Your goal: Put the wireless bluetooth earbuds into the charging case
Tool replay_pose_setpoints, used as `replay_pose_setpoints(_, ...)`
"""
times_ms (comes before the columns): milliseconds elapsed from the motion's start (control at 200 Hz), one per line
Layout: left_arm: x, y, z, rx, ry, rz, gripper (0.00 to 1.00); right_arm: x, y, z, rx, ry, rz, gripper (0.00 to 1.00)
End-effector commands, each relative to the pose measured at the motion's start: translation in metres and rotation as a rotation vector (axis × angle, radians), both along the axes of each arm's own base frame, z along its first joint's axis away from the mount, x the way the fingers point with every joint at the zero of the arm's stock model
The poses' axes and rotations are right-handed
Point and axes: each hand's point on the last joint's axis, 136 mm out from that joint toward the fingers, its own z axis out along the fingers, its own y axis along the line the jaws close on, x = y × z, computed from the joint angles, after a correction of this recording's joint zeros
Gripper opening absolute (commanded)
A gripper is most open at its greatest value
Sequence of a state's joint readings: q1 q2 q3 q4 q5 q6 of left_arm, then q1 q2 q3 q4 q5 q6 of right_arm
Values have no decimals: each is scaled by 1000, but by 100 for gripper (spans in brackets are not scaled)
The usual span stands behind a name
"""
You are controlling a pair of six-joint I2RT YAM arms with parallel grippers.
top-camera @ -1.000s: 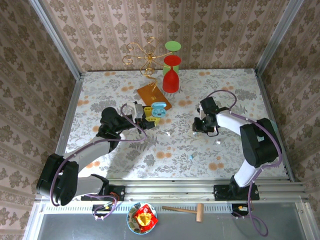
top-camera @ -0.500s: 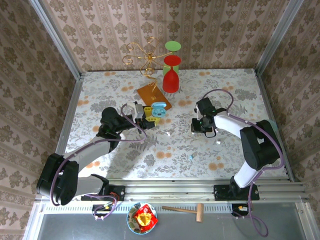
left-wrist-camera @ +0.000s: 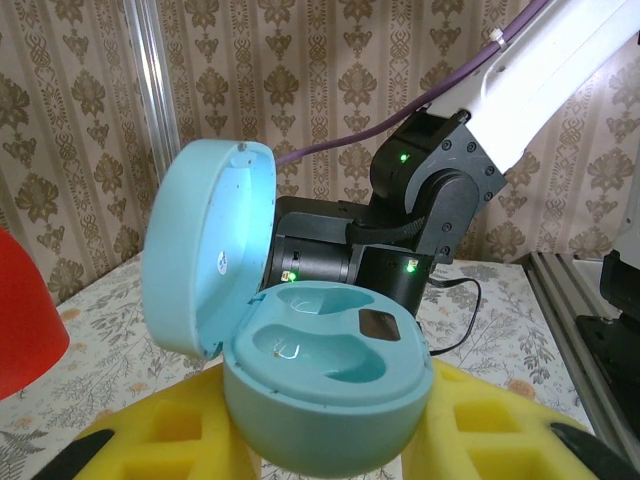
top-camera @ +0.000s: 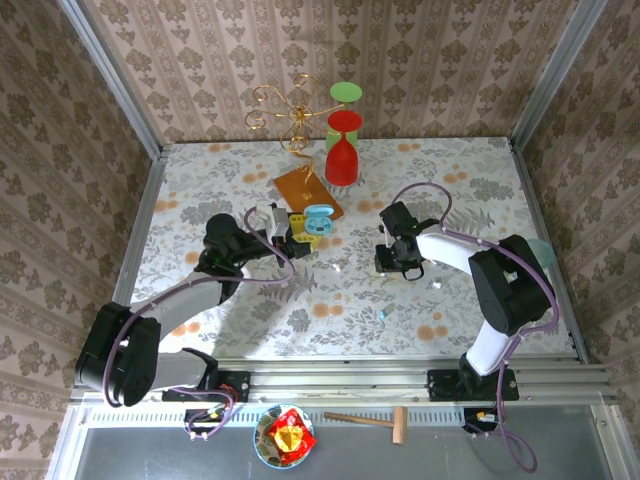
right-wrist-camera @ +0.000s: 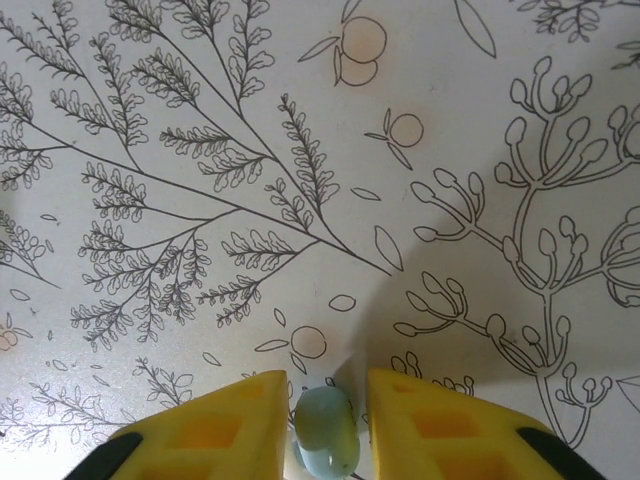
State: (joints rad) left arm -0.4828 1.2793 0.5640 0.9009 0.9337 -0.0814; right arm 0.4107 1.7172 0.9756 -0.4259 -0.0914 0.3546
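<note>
The charging case (left-wrist-camera: 330,390) is light blue, its lid hinged open and both wells empty. My left gripper (left-wrist-camera: 330,445) is shut on its base, a yellow finger on each side, at the table's centre left (top-camera: 300,226). One light blue earbud (right-wrist-camera: 326,440) lies on the tablecloth between the yellow fingers of my right gripper (right-wrist-camera: 325,420), which stands open with a thin gap on either side of it. In the top view that gripper (top-camera: 392,263) points down right of centre. More earbuds lie loose: a white one (top-camera: 337,267), another white one (top-camera: 437,286) and a light blue one (top-camera: 383,314).
A red goblet (top-camera: 342,160), a green cup (top-camera: 346,93), a gold wire stand (top-camera: 290,110) and a wooden board (top-camera: 308,192) stand at the back centre. Past the near rail sit a bowl of sweets (top-camera: 283,437) and a small wooden hammer (top-camera: 372,420).
My right gripper has slid left toward the table's centre, and its jaws have parted a little. The left arm and the case have not moved.
</note>
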Motion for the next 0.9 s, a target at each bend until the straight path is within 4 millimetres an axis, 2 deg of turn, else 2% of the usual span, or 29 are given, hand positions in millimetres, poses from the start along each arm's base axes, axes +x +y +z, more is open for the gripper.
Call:
replay_pose_setpoints(0, 1, -2, 3, 2, -23, -4, 27, -1, 12, 9, 79, -1, 15, 31)
replay_pose_setpoints(155, 1, -2, 2, 3, -20, -3, 27, -5, 30, 16, 225, 22, 20, 33)
replay_pose_setpoints(450, 0, -2, 1, 4, -22, -6, 27, -17, 48, 21, 348, 69, 49, 33)
replay_pose_setpoints(690, -1, -2, 2, 2, -26, -7, 27, -38, 45, 21, 353, 118, 67, 32)
replay_pose_setpoints(895, -1, -3, 2, 2, -29, -10, 27, -36, 39, 35, 321, 45, 86, 32)
